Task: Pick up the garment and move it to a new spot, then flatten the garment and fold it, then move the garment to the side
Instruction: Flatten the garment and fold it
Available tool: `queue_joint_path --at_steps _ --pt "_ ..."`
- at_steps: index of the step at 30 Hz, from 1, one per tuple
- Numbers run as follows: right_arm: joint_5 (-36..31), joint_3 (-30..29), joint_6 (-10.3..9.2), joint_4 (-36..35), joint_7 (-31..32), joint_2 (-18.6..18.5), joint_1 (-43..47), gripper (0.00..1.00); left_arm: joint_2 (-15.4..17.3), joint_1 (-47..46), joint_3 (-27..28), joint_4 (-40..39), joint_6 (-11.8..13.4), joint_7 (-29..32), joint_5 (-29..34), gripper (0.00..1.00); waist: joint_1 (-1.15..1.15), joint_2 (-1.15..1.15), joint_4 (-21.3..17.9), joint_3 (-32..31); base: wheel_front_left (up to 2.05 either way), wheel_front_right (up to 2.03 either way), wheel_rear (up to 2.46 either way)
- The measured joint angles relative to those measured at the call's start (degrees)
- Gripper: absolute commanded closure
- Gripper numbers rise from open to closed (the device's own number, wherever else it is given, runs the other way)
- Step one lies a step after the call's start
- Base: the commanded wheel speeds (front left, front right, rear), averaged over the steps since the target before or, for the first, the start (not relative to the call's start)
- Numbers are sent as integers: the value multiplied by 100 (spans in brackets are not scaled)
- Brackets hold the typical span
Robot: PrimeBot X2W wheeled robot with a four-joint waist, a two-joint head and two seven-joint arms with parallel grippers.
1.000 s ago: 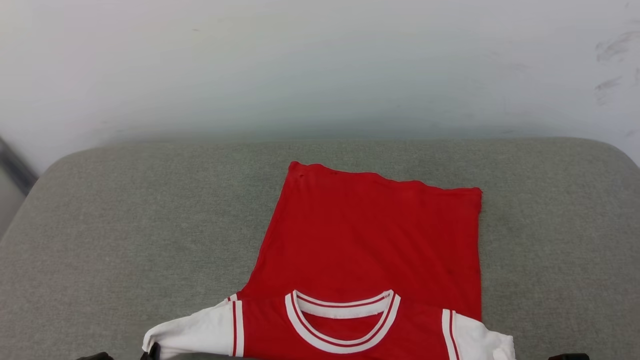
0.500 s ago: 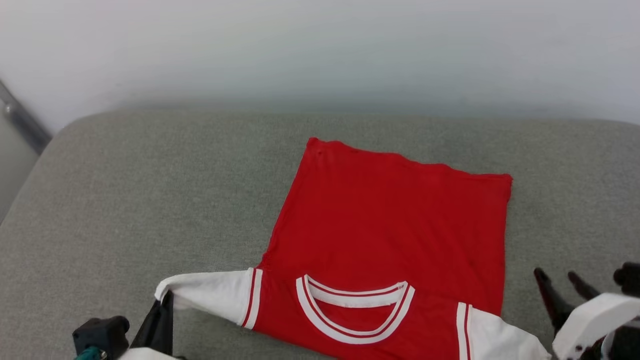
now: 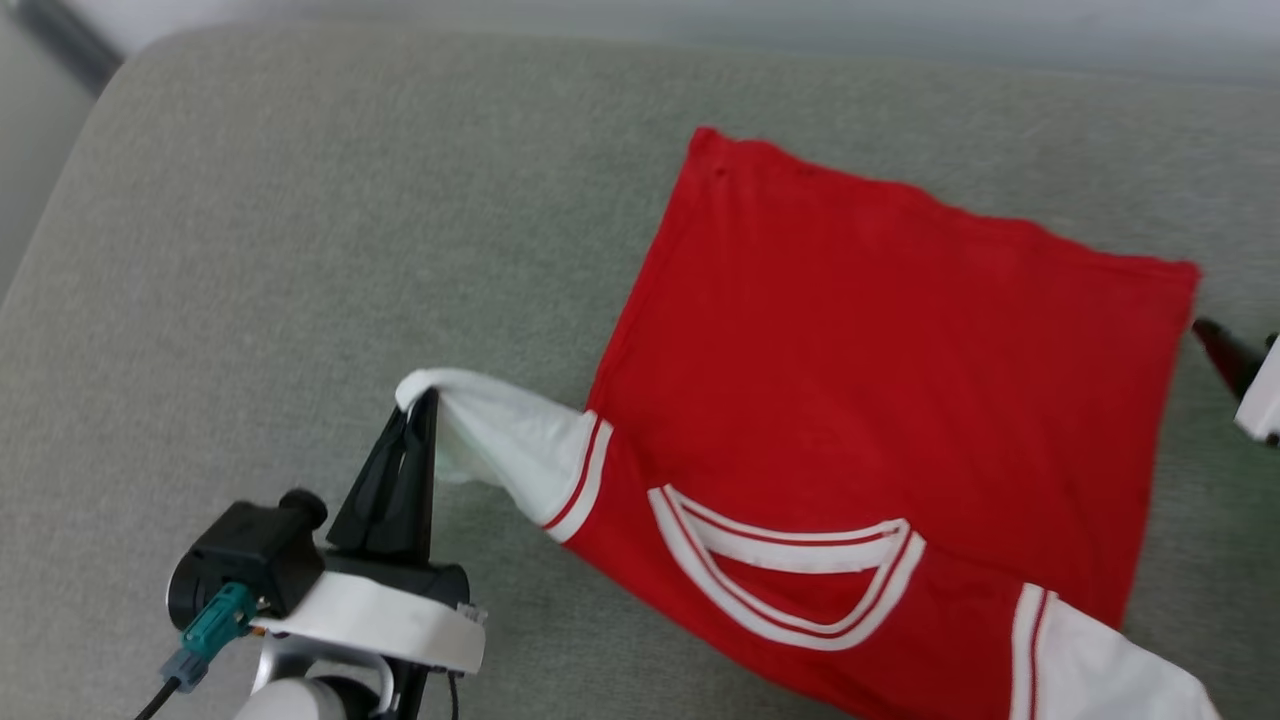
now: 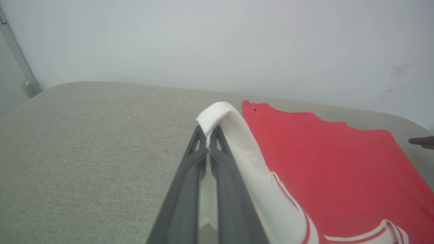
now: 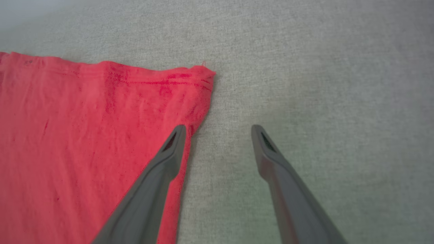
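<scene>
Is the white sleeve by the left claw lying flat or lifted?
Lifted: the left claw is shut on the sleeve end, holding it off the cushion.

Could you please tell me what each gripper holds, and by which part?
The left gripper is shut on the red jersey T-shirt, pinching the end of its white sleeve. The right gripper is open, holding nothing.

**Three views over one cushion**

The head view looks steeply down on the cushion [image 3: 250, 250], with the shirt [image 3: 900, 330] right of centre. The left wrist view sits low and close, facing along the left gripper [image 4: 207, 132] toward the wall [image 4: 217, 44]. The right wrist view hangs near, looking down past the right gripper [image 5: 218, 128]. All three share the shirt's far hem.
</scene>
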Motion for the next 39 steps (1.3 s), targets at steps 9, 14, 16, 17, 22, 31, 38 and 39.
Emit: queue_joint_path --at_steps 9,14,16,17,22,31,38,39 --pt "-553 -437 1 610 881 -149 -1081 0 -280 -598 -208 333 -296 -282 62 100 0 0 587 796 0 0 0" --pt "-815 -761 1 677 1228 -100 -1207 100 -360 -628 -270 592 -360 -344 18 100 -2 0 748 875 0 0 0" --pt "-881 -768 0 675 1232 -53 -1215 100 -369 -630 -260 673 -386 -356 -13 100 -2 0 733 820 0 0 0" --pt "-904 -764 0 670 1229 -25 -1209 100 -375 -629 -256 706 -388 -370 -24 100 -2 0 721 787 0 0 0" --pt "-1016 -375 0 469 1025 4 -1024 100 -316 -538 -186 910 -382 -389 -91 100 -1 0 606 500 0 0 0" --pt "-711 183 2 -595 1178 -499 -185 100 -74 37 43 1143 -177 -342 -258 100 -1 0 195 -393 0 0 0" --pt "-397 129 2 -1356 1717 -661 1775 100 121 678 163 1199 44 -281 -350 100 -2 0 -261 -1183 0 0 0" --pt "-328 65 2 -1421 1824 -572 2104 100 156 766 187 1213 65 -256 -365 100 -2 0 -332 -1284 0 0 0"
